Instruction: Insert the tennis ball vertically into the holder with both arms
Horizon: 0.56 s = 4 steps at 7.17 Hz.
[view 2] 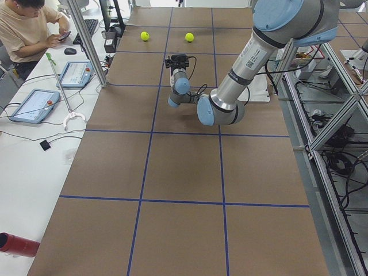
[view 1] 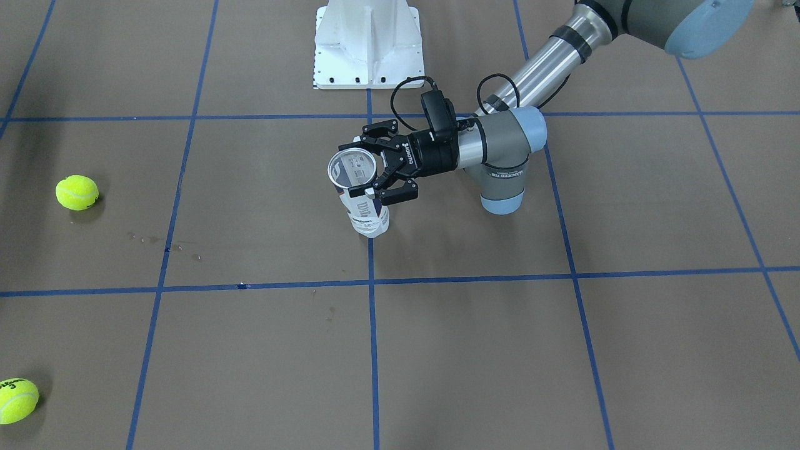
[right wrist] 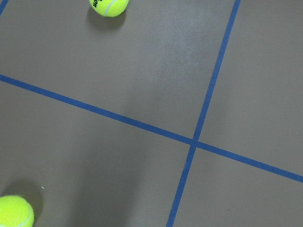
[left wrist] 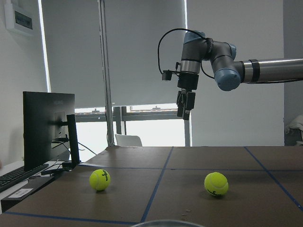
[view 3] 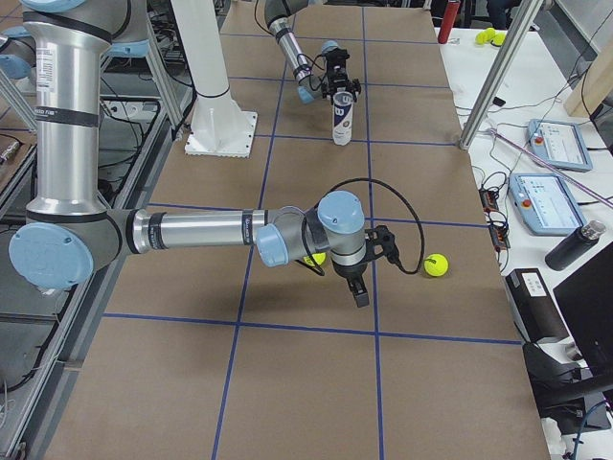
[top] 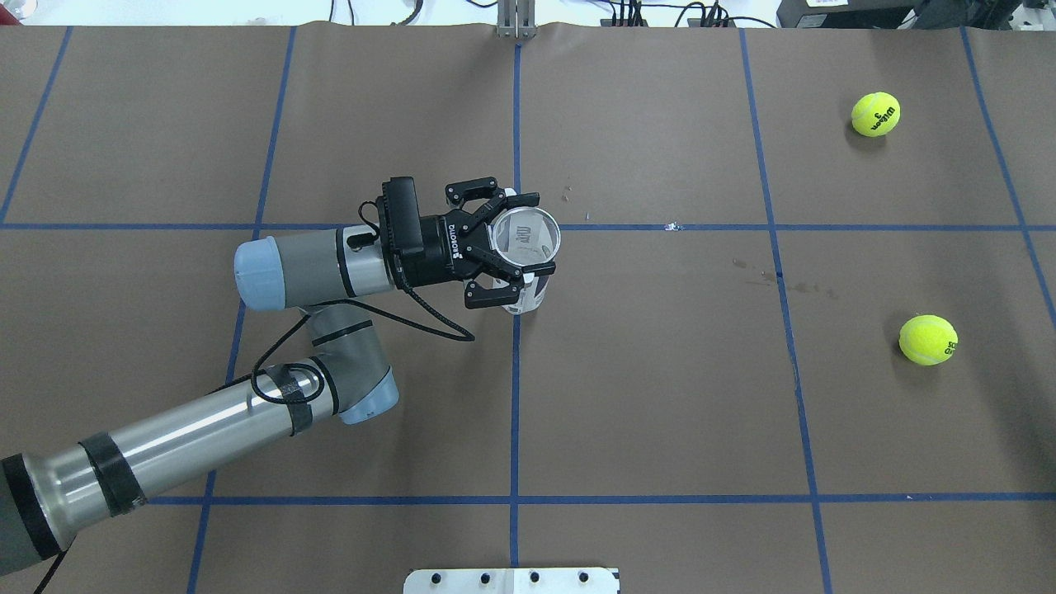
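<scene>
The holder [view 1: 365, 212] stands upright on the table's middle, its open metal-rimmed mouth [top: 525, 234] facing up. My left gripper [view 1: 378, 167] reaches in sideways and is open around the holder near its top. One tennis ball [top: 875, 113] lies far to the right and a second tennis ball [top: 927, 339] lies nearer. In the left wrist view my right gripper [left wrist: 185, 106] hangs fingers-down above the table between the two balls [left wrist: 100, 179] [left wrist: 216, 183], apart from both. Whether it is open or shut I cannot tell. The right wrist view shows both balls [right wrist: 109, 5] and bare table.
The white pedestal base [view 1: 369, 44] stands at the robot's side of the table. Blue tape lines cross the brown surface. A person [view 2: 26, 29] sits at a side desk with tablets [view 2: 34, 104]. A monitor [left wrist: 47, 125] stands past the table's right end.
</scene>
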### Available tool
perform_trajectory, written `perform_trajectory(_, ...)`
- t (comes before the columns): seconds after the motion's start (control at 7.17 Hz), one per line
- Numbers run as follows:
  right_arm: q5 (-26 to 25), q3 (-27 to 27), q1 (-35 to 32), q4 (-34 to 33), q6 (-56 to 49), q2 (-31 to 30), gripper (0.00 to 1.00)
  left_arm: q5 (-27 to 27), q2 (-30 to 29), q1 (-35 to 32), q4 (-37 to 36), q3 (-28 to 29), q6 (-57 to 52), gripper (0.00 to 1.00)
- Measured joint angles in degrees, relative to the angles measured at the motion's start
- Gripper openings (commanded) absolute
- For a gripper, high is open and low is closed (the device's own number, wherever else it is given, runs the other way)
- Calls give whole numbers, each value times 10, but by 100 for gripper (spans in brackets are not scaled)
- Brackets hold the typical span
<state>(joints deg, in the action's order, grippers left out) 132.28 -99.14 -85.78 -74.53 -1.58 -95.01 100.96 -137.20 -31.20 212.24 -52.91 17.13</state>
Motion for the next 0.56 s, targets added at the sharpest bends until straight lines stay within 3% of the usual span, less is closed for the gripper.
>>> perform_trajectory(0.56, 0, -1, 0, 0, 0, 0, 100, -22, 8, 1, 11, 0, -1, 98)
